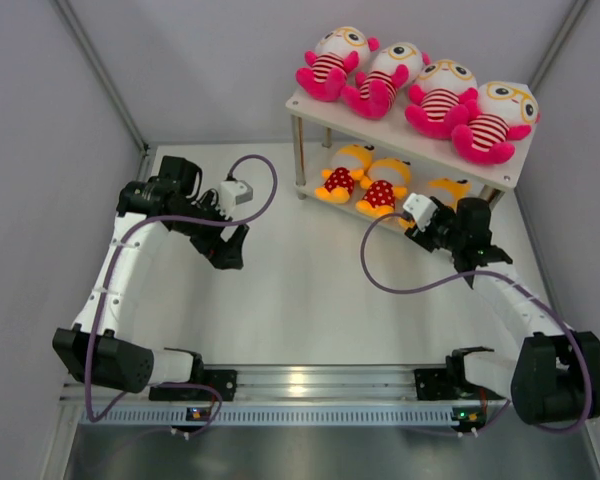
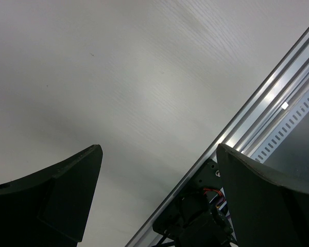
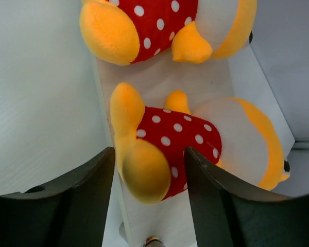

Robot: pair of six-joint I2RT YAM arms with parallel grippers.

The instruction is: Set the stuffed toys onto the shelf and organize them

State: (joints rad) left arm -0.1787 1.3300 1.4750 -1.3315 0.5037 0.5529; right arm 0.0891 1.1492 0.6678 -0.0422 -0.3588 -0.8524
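Observation:
The shelf (image 1: pixel 380 128) stands at the back right. Four pink stuffed toys with striped bodies (image 1: pixel 383 78) lie in a row on its top board. Three orange-yellow toys with red dotted bodies (image 1: pixel 385 182) lie on the lower board (image 3: pixel 154 72). My right gripper (image 1: pixel 445 210) is at the rightmost orange toy (image 3: pixel 180 139). In the right wrist view it (image 3: pixel 149 154) is open, its fingers either side of that toy's foot, with a gap on both sides. Another orange toy (image 3: pixel 159 20) lies beyond. My left gripper (image 1: pixel 230 250) is open and empty above the bare table (image 2: pixel 158 149).
A metal rail (image 1: pixel 300 385) with the arm bases runs along the near edge; it also shows in the left wrist view (image 2: pixel 257 108). Grey walls (image 1: pixel 90 110) close in the left, back and right. Purple cables (image 1: pixel 265 195) loop from both wrists.

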